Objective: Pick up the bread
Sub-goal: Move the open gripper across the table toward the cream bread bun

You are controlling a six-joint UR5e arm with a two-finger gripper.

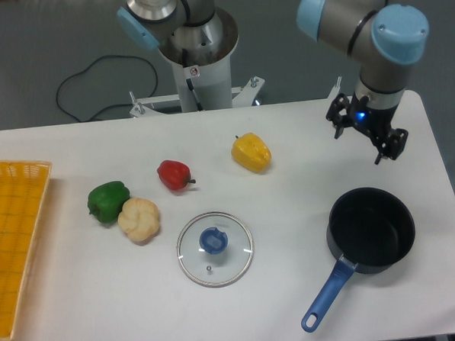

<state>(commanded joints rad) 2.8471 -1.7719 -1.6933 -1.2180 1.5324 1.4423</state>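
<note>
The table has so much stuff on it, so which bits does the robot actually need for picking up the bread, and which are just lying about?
Needed for the job:
- the bread, beside the green pepper
- the gripper, far off at the right, empty

Just lying about:
- green pepper
- red pepper
- yellow pepper
- glass lid
- black pot
- yellow basket

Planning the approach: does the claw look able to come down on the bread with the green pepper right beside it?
Probably yes. The bread is uncovered on top; the green pepper touches only its upper-left side. The claw, empty, is far across the table.
</note>
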